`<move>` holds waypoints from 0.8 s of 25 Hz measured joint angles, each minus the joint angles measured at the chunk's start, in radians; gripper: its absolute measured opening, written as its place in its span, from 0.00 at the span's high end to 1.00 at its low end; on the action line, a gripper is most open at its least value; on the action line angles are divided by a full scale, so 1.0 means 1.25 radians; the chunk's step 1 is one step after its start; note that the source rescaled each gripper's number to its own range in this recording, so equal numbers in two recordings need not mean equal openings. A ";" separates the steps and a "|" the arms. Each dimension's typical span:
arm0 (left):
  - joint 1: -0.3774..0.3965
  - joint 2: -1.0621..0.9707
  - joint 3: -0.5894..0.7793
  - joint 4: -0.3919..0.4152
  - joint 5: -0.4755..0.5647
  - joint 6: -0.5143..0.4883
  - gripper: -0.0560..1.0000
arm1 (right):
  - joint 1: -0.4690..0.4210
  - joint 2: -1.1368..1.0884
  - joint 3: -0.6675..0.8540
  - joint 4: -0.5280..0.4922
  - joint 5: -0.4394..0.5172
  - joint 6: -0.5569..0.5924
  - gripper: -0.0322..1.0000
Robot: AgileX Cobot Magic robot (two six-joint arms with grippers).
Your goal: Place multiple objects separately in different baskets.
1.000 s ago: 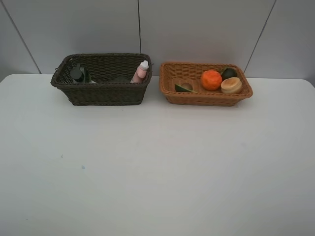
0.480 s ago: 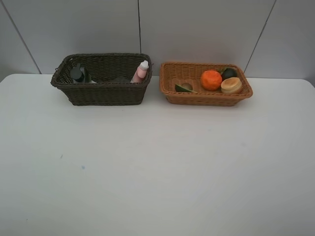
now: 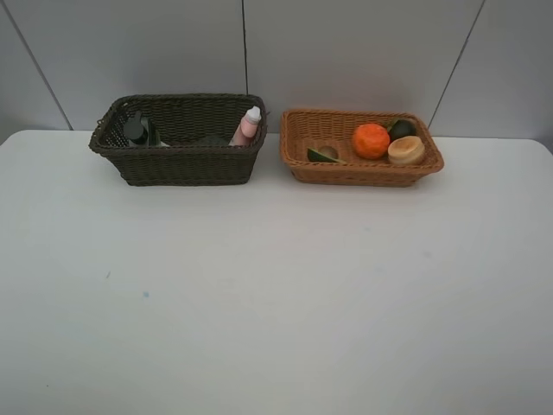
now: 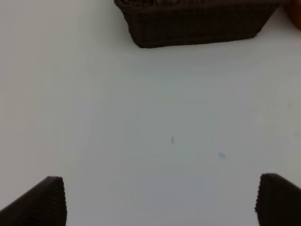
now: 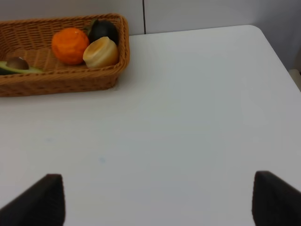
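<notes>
Baskets stand side by side at the far edge of the white table [image 3: 276,294], apart from each other. On the left we find the dark brown basket [image 3: 177,164], the deeper of the two; inside it we note a dark-green pump bottle [image 3: 136,129] at its left end and a pink bottle [image 3: 247,126] leaning in its right corner. To its right sits the light tan basket [image 3: 361,172], holding an avocado half [image 3: 323,154] at the left, an orange [image 3: 371,140] in the middle, a dark mangosteen [image 3: 401,128] behind, and a yellowish bread bun at the right end. We record the left gripper [image 4: 160,200] released, jaws wide over bare table and holding nothing. The right gripper [image 5: 157,197] is likewise spread apart and empty.
</notes>
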 joint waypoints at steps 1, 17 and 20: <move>0.000 0.000 0.000 0.001 0.000 0.000 0.00 | 0.000 0.000 0.000 0.000 0.000 0.000 0.00; 0.042 0.000 0.000 0.018 0.000 -0.002 0.00 | 0.000 0.000 0.000 0.000 0.000 0.000 0.00; 0.056 0.000 0.000 0.018 0.000 -0.002 0.00 | 0.000 0.000 0.000 0.000 0.000 0.000 0.00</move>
